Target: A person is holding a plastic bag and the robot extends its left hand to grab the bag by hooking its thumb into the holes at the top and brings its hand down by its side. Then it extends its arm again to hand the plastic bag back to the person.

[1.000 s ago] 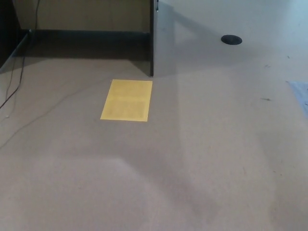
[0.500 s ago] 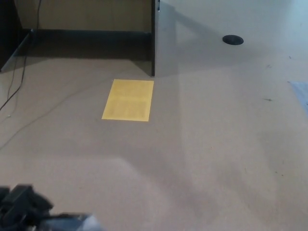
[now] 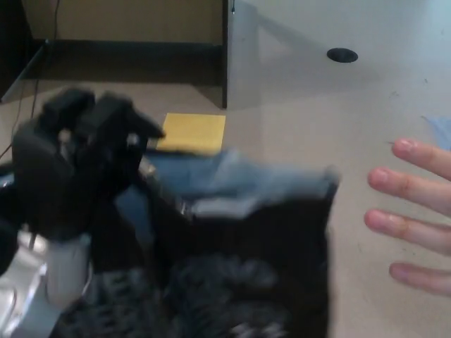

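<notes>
The left robot hand (image 3: 77, 169) is raised at the left, blurred; its fingers are closed on the top of the dark bag. Just to its right hangs the dark bag (image 3: 246, 260), its pale blue top edge held in the hand. Behind lies a yellow sheet (image 3: 194, 132). Far right, a person's hand (image 3: 416, 211) shows 4 spread fingers.

Black left hand (image 3: 77, 162); bag (image 3: 246, 246) black, pale-blue top; yellow sheet (image 3: 194, 132).
</notes>
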You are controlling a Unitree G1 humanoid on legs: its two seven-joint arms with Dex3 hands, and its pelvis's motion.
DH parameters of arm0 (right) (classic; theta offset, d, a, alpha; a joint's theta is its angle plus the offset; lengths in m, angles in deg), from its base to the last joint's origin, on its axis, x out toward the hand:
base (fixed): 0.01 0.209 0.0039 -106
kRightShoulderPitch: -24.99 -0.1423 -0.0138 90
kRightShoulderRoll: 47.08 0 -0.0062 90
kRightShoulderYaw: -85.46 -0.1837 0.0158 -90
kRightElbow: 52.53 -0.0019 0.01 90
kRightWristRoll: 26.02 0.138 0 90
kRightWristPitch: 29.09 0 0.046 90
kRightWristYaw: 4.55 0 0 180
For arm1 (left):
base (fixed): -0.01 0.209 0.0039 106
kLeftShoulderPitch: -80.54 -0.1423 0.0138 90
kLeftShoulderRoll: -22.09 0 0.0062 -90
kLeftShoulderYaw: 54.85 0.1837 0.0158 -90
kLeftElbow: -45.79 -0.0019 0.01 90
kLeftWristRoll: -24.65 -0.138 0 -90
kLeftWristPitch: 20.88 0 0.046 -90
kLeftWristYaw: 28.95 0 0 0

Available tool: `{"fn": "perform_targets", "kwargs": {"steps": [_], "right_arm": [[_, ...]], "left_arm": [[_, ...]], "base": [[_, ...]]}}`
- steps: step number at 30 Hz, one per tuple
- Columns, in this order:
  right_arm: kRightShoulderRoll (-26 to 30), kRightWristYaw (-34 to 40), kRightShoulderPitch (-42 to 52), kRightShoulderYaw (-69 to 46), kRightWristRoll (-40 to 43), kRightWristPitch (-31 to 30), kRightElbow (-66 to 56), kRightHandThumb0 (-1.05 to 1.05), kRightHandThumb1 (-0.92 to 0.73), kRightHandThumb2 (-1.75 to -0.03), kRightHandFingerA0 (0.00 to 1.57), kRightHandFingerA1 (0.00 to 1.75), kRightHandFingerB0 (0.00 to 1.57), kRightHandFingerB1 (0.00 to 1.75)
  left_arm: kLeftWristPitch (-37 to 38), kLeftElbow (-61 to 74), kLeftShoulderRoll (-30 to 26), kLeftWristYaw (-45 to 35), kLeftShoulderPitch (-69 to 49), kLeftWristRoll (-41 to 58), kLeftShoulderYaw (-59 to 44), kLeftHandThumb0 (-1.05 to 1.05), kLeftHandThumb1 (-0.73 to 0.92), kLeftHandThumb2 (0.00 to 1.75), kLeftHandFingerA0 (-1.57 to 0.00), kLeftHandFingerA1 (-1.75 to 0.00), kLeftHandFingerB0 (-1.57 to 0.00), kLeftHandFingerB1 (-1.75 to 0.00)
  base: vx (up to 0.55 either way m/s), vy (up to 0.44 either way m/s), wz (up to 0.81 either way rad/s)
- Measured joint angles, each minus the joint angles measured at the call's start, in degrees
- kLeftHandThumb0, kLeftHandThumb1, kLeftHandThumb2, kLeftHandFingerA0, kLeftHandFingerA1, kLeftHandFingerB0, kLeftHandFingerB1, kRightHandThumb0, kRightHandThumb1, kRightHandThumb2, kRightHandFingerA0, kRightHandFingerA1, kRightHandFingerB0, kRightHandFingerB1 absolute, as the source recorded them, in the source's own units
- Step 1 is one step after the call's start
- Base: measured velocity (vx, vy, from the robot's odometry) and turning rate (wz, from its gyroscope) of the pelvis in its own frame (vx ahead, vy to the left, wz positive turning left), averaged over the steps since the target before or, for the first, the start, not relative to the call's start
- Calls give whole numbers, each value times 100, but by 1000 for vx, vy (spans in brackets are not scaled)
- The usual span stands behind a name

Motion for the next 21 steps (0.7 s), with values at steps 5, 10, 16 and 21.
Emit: {"fn": "perform_targets", "kwargs": {"steps": [5, 10, 16, 21], "right_arm": [[3, 1, 7, 2, 0, 0, -5, -28, -68, -60, 65, 48, 57, 41], [15, 1, 60, 8, -2, -2, -13, -27, -68, -60, 65, 47, 56, 40], [21, 2, 118, 70, -26, -35, -28, -29, -68, -61, 64, 45, 55, 40], [23, 3, 127, 128, -56, -70, -14, -29, -68, -61, 64, 45, 54, 39]], "left_arm": [[-246, -537, 1, -438, 1058, 82, -27, -7, 69, 79, -96, -166, -76, -140], [-532, -837, 58, -867, 1799, 227, -67, -15, 76, 75, -84, -175, -63, -153], [-817, -816, 437, -1094, 2052, 237, 80, -34, 61, 96, -125, -143, -87, -123], [-993, -768, 735, -1246, 2226, 230, 269, -17, 70, 71, -93, -172, -72, -145]], "base": [[0, 0, 0], [0, 0, 0], [0, 0, 0], [0, 0, 0]]}}
